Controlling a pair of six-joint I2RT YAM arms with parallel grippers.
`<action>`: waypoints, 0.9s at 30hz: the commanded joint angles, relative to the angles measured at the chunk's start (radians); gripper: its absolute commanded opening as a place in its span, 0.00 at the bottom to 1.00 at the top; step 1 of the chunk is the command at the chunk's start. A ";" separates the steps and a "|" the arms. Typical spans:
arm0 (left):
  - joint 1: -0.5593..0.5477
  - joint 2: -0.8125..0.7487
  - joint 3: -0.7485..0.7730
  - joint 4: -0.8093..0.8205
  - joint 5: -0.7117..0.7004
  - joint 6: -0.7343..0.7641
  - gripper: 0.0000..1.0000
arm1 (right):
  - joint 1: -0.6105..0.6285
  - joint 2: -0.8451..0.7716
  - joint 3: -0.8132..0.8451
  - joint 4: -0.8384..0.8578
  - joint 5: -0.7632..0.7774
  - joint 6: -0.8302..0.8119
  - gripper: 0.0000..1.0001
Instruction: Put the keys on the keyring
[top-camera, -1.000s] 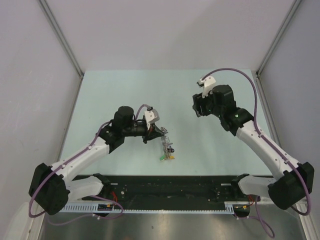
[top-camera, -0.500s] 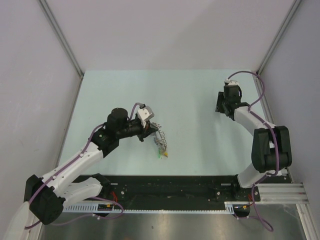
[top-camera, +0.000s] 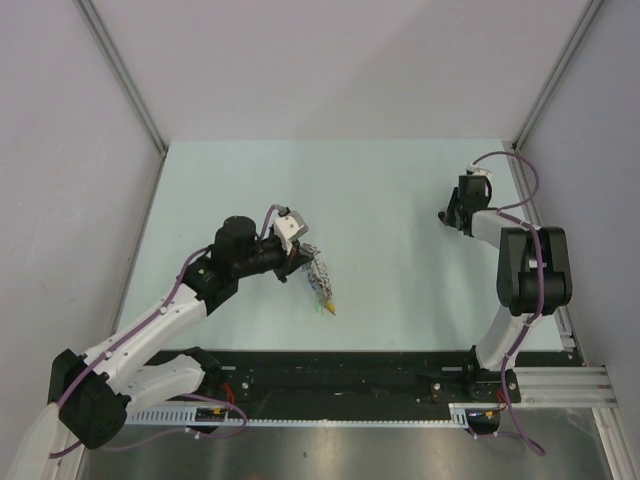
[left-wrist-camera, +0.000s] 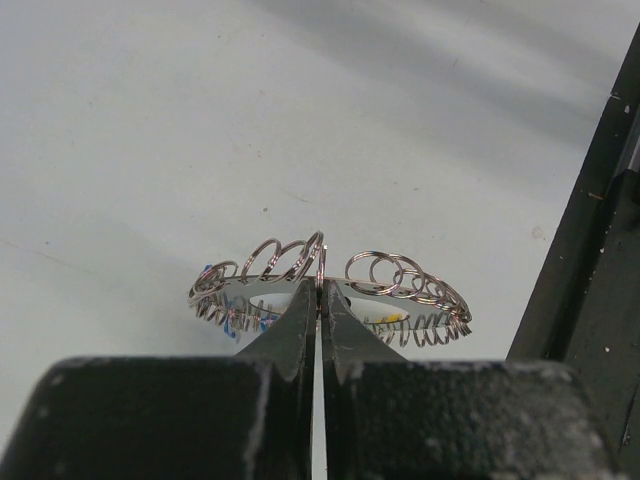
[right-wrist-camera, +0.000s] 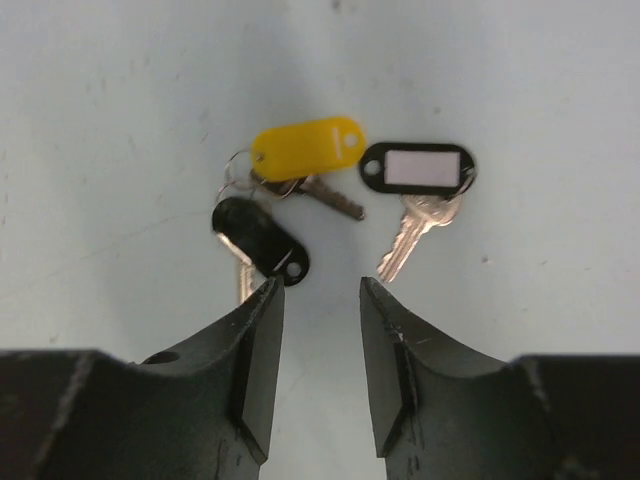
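A: While the left gripper (left-wrist-camera: 320, 287) was clamped tight on the keyring (left-wrist-camera: 400, 275), that ring was out toward the table's (top-camera: 380, 190) near edge, about midway along.
B: And the right gripper (right-wrist-camera: 320, 300)? Jaws partly apart, gripping nothing, poised just over the keys (right-wrist-camera: 305, 150) by the right edge.
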 joint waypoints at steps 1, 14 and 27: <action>0.001 -0.004 0.026 0.054 0.016 -0.010 0.00 | -0.067 -0.015 0.045 0.055 0.075 0.051 0.40; 0.001 0.010 0.026 0.065 0.038 -0.016 0.00 | -0.190 0.094 0.155 0.028 -0.047 0.062 0.37; 0.001 0.022 0.026 0.070 0.050 -0.016 0.00 | -0.193 0.149 0.221 -0.073 -0.070 0.087 0.24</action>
